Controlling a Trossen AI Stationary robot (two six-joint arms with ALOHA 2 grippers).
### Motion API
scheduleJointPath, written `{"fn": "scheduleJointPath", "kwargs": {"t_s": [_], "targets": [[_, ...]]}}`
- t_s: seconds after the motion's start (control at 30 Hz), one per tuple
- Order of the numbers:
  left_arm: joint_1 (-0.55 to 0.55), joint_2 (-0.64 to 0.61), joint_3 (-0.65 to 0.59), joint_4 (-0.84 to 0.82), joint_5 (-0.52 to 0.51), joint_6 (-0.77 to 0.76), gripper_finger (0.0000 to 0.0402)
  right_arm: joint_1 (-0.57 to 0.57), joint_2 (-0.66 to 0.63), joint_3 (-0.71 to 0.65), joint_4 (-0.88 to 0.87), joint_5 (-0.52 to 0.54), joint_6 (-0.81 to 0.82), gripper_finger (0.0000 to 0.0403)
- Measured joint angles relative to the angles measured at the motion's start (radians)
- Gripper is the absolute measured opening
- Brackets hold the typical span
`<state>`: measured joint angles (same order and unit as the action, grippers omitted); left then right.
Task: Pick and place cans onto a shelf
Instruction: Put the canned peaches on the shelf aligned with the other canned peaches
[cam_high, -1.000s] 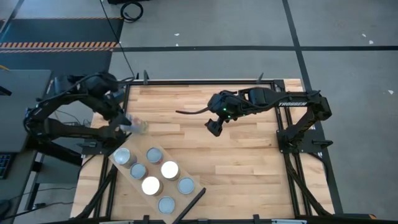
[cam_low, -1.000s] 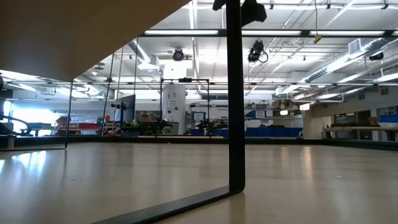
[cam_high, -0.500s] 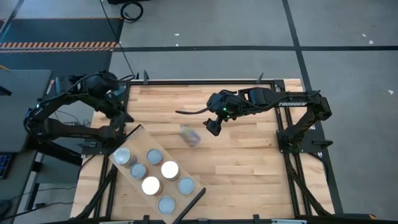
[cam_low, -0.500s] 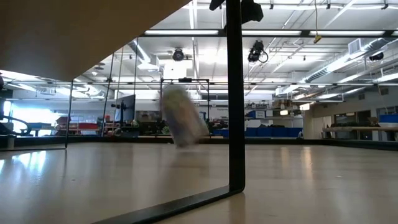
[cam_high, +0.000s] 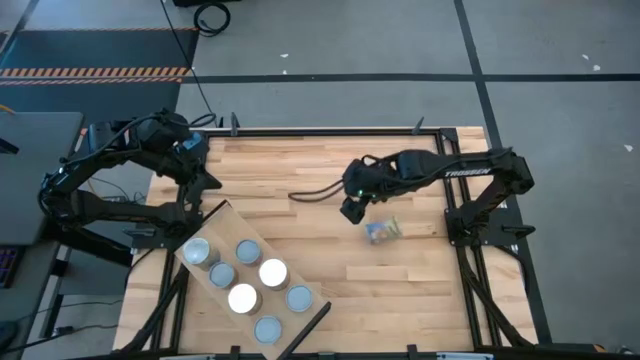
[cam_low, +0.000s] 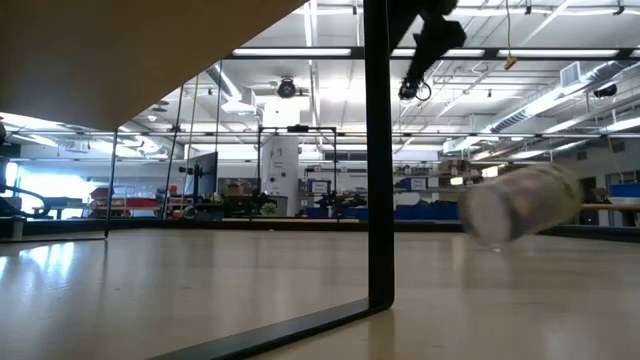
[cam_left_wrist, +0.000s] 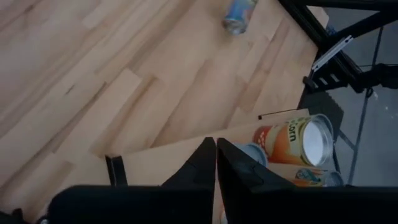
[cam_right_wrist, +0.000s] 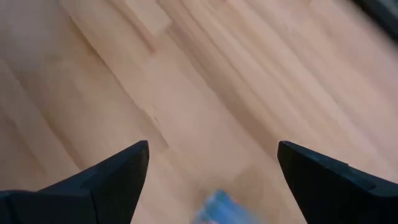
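While seven cans (cam_high: 243, 275) stand on the shelf (cam_high: 222, 214) at the table's near left, my left gripper (cam_left_wrist: 215, 149) pinched shut and empty above its far end, my right gripper (cam_high: 352, 211) spread wide, empty, a loose can (cam_high: 382, 231) on its side just beside it

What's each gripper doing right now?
Left gripper: closed, holding nothing.
Right gripper: open, empty, above a loose can.
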<state>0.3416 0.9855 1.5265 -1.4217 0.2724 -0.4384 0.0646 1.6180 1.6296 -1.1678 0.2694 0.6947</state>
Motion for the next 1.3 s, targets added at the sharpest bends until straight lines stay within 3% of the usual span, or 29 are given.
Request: {"fn": "scheduleJointPath", "kwargs": {"t_s": [0.2, 0.4, 0.5, 0.77, 0.97, 1.3], "targets": [[0.000, -0.003, 0.000, -0.002, -0.011, 0.006, 0.0046, 0.089, -0.001, -0.117, -0.052, -0.017, 0.400, 0.0373], [0.000, -0.005, 0.000, -0.003, -0.028, 0.064, 0.0087, 0.177, -0.003, -0.213, -0.262, -0.165, 0.671, 0.0374], [0.000, -0.005, 0.000, -0.003, -0.055, 0.097, 0.0107, 0.225, -0.003, -0.283, -0.326, -0.269, 0.625, 0.0374], [0.000, -0.006, 0.000, -0.008, -0.070, 0.121, 0.0138, 0.350, -0.002, -0.547, -0.336, -0.537, 0.323, 0.0373], [0.000, -0.006, 0.000, -0.005, -0.070, 0.117, 0.0148, 0.374, -0.002, -0.658, -0.201, -0.553, 0.200, 0.0373], [0.000, -0.004, 0.000, -0.001, -0.070, 0.090, 0.0149, 0.365, 0.002, -0.686, -0.096, -0.543, 0.311, 0.0373]]}}
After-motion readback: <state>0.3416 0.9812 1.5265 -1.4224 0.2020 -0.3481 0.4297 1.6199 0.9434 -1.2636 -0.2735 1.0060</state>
